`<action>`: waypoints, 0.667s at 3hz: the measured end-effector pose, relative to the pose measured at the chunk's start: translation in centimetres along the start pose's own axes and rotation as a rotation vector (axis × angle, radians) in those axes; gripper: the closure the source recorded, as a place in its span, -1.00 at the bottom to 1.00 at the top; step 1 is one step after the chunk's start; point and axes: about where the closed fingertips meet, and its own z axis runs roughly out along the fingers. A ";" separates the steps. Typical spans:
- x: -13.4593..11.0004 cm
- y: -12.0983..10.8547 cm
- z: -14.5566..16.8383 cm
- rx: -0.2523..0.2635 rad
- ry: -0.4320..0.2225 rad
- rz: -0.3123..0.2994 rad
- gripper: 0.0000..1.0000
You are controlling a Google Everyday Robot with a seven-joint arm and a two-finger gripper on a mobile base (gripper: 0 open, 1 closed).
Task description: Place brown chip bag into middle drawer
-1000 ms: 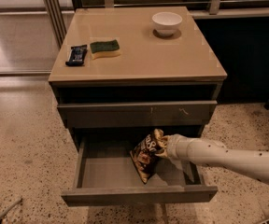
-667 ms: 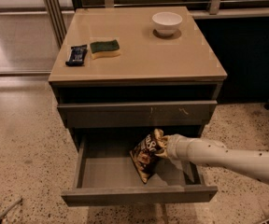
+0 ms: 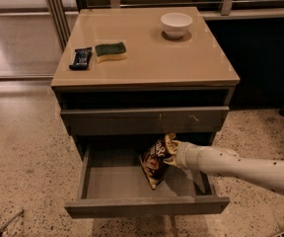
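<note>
The brown chip bag (image 3: 154, 164) is tilted inside the open middle drawer (image 3: 147, 206), its lower tip near the grey floor right of centre. My gripper (image 3: 170, 151) reaches in from the right on a pale arm (image 3: 230, 164) and is opening at the bag's upper tan end. The fingers are mostly hidden by the bag.
The drawer front (image 3: 144, 120) above, marked with pale scratches, is shut and overhangs the back of the open drawer. On the tan cabinet top (image 3: 181, 58) sit a white bowl (image 3: 176, 23), a green-yellow sponge (image 3: 110, 51) and a small dark snack bar (image 3: 81, 58). Speckled floor lies all around.
</note>
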 end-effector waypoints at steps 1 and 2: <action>0.0 0.0 0.0 0.000 0.000 0.000 -1.00; 0.0 0.0 0.0 0.000 0.000 0.000 -1.00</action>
